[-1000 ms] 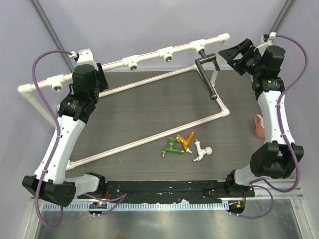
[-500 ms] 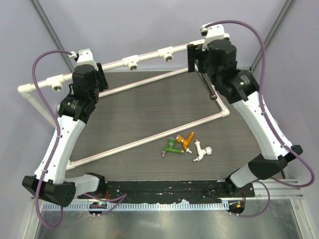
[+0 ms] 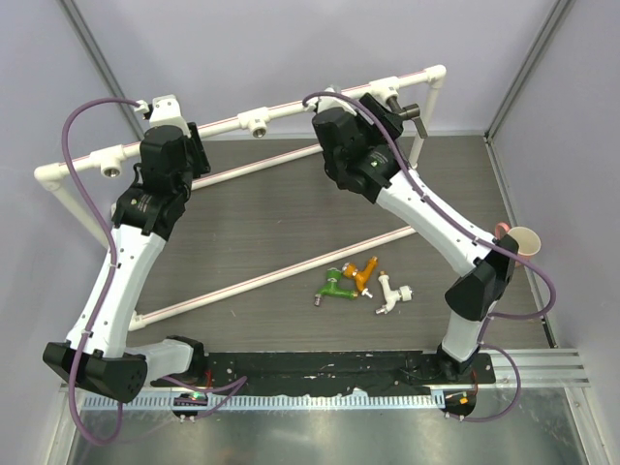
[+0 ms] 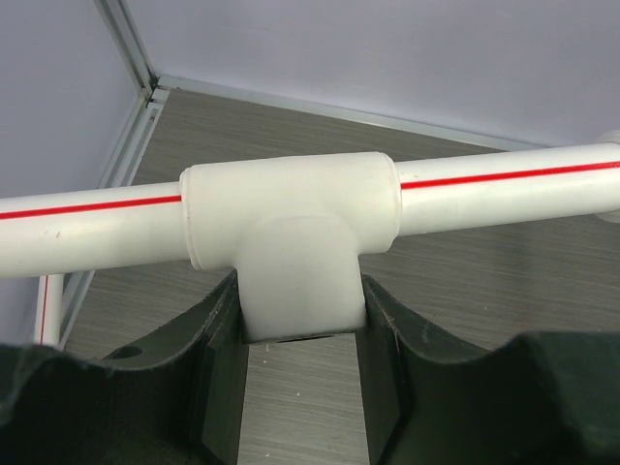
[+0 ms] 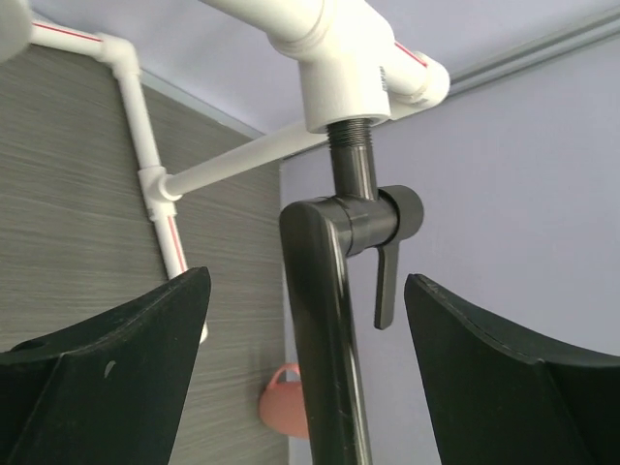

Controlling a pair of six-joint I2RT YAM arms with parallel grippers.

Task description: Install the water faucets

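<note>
Top view, read from 9 o'clock to 3 o'clock. My left claw sat at about 10 o'clock on the table, up at the white pipe frame. In its wrist view the left claw was clamped on a tee socket: one finger pressed each side of the downward stub, and the red-striped pipe ran crosswise above.

Near 5 o'clock of the table's middle, three loose taps lay in a tight group. The green faucet was leftmost, the orange faucet just beside it at its 2 o'clock, and the white faucet at the orange one's 4 o'clock. Neither claw was near them.

At about 1 o'clock my right claw reached to the frame's far right end, beside the black faucet. In its wrist view the right claw stood wide apart, touching nothing. The black faucet hung between the fingers, its threaded neck entering the rightmost socket at 12 o'clock, its handle pointing to 6 o'clock.

At 3 o'clock a pink cup stood at the table's edge.
</note>
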